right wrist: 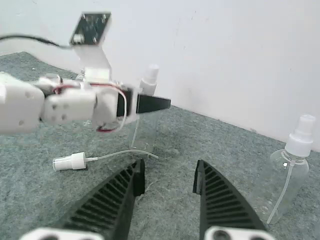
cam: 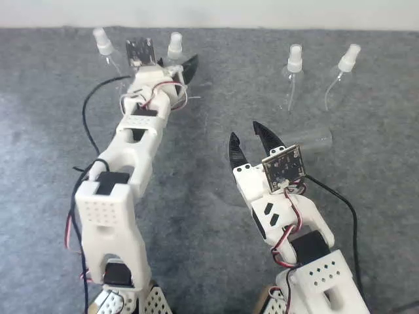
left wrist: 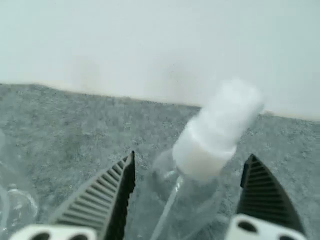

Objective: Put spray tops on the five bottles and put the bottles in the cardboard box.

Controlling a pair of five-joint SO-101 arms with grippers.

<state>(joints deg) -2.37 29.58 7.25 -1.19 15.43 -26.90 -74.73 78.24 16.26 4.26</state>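
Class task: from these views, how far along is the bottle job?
Done: four bottles stand capped, such as the rightmost bottle. In hand: the open left gripper straddles one capped bottle, ungripped. Left: a loose spray top lies on the mat, a seemingly topless bottle lies on its side, and all five await boxing.

Clear bottle (left wrist: 192, 202) tilted, white spray top (left wrist: 217, 130) on its neck, left gripper (left wrist: 190, 157) with black ribbed fingers (left wrist: 107, 195) spread either side of the bottle, second bottle (left wrist: 12, 200) beyond one finger, grey mat (left wrist: 75, 115) beneath, white wall (left wrist: 150, 40) behind.
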